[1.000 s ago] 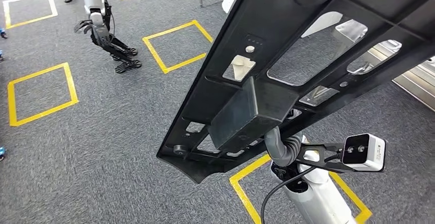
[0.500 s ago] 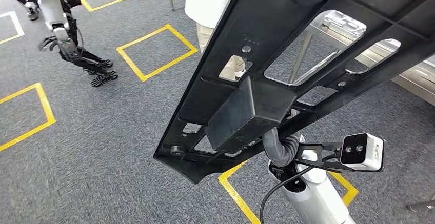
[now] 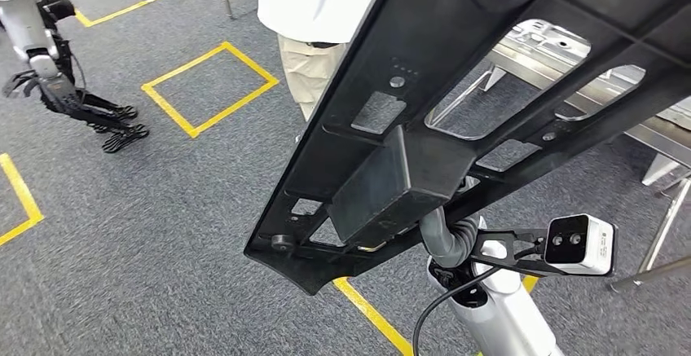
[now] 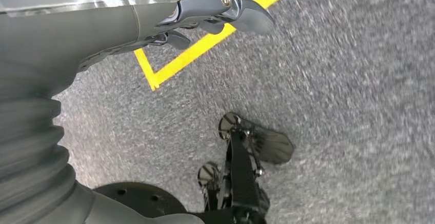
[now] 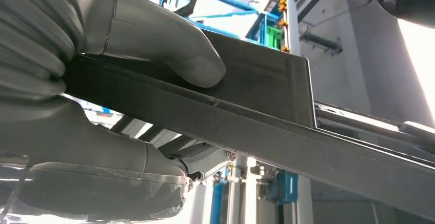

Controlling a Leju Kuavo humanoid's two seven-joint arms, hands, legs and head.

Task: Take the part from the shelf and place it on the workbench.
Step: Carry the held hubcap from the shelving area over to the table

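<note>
Grey carpet (image 3: 163,234) below; right hand (image 5: 77,80) clamps one black part (image 3: 456,103) (left hand (image 4: 205,14) holds nothing, fingers apart)

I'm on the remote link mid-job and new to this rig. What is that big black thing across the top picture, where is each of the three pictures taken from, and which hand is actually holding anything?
The top picture is the robot's own head view, looking forward and down. The long black plastic panel with cut-out windows is the part being carried over grey carpet with yellow taped squares. Through the cut-outs, a metal workbench shows ahead on the right; a person in a white top stands near it, and another robot is at far left.

The other two pictures come from cameras at the wrists. In the right wrist view, the right hand grips the panel's edge, thumb on one face. In the left wrist view, the left hand hangs over the carpet, holding nothing; I cannot tell how its fingers lie.
</note>
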